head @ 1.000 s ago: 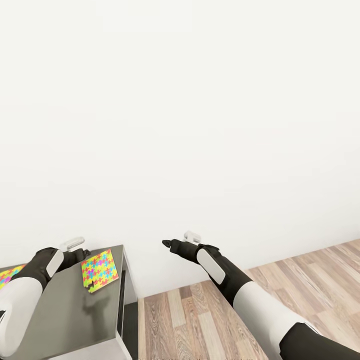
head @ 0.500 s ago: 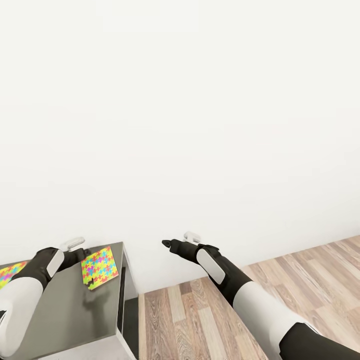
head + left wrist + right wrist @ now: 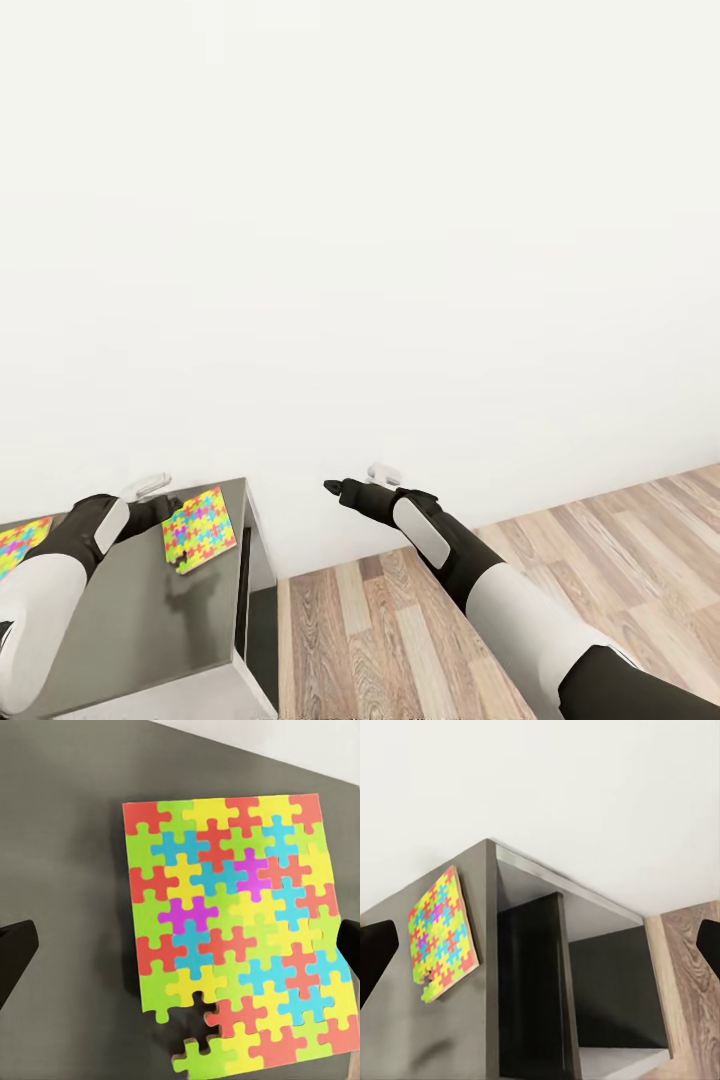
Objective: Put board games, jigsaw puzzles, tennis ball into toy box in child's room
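A multicoloured jigsaw puzzle [image 3: 200,527] lies flat near the right end of the dark grey table [image 3: 150,620]. It has a gap of loose pieces at its near corner. My left gripper [image 3: 170,508] hovers just left of it. In the left wrist view, the open left gripper [image 3: 180,952] straddles the jigsaw puzzle [image 3: 232,930] from above, touching nothing. A second jigsaw puzzle [image 3: 20,545] peeks in at the head view's left edge. My right gripper [image 3: 335,489] hangs open over the floor to the right of the table. The right wrist view looks at the puzzle [image 3: 441,934] on the table's corner [image 3: 435,1042].
A plain white wall [image 3: 360,250] stands right behind the table. The table's end has an open dark shelf compartment [image 3: 607,982]. Wood-plank floor [image 3: 400,640] spreads to the right under my right arm.
The whole head view has shifted a little, so the table and puzzle sit slightly higher in the picture. Both arms keep the same pose.
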